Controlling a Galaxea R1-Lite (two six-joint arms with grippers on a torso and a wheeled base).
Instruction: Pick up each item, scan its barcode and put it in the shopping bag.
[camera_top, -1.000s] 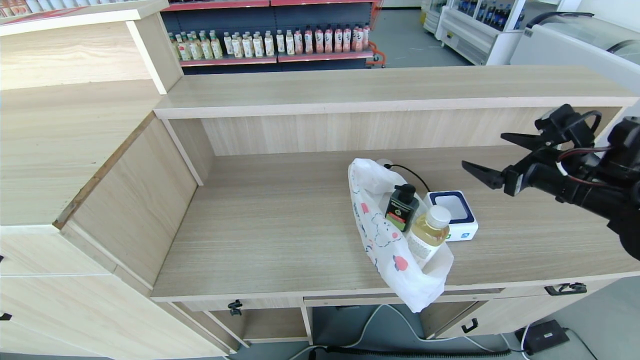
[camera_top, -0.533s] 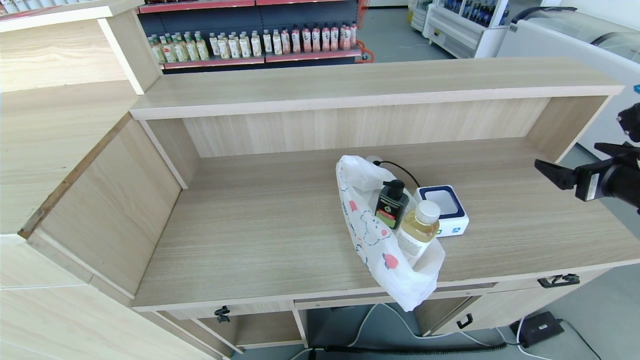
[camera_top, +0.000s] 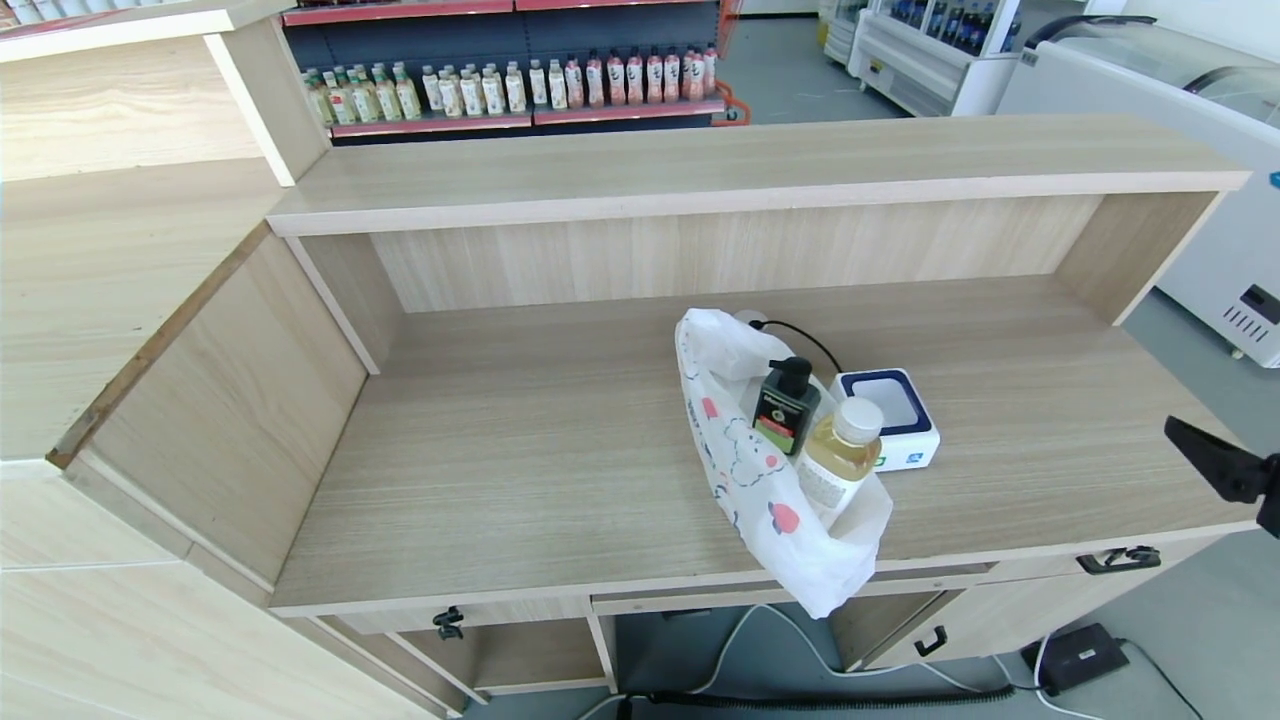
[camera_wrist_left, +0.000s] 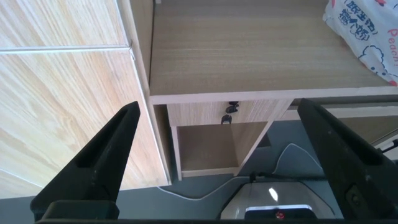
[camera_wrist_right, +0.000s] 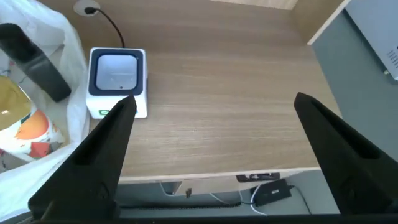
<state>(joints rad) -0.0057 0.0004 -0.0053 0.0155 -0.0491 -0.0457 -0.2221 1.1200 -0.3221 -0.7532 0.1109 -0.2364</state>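
Pulled back to the counter's (camera_top: 560, 470) right front corner, the right gripper (camera_wrist_right: 214, 162) is shown with jaws spread, empty; the soft, loaded shopping bag (camera_top: 745, 480) is slumped over the front edge, likely best taken by its rim.

Wooden counter (camera_top: 540, 470) is carrying a shopping bag (camera_top: 750, 480) overhanging its front edge, a scanner (camera_top: 893, 415) sitting just beside it, cable (camera_top: 803, 339) trailing back.

Plainly a small supermarket, seen from behind the checkout. Told by red-edged shelves (camera_top: 520, 118) lined with bottled drinks (camera_top: 560, 85), a glass-fronted drinks cooler (camera_top: 940, 60) and a chest freezer (camera_top: 1120, 70) beyond, plus a barcode scanner (camera_top: 900, 410) and printed shopping bag (camera_top: 745, 460) on the wooden tabletop (camera_top: 550, 450).
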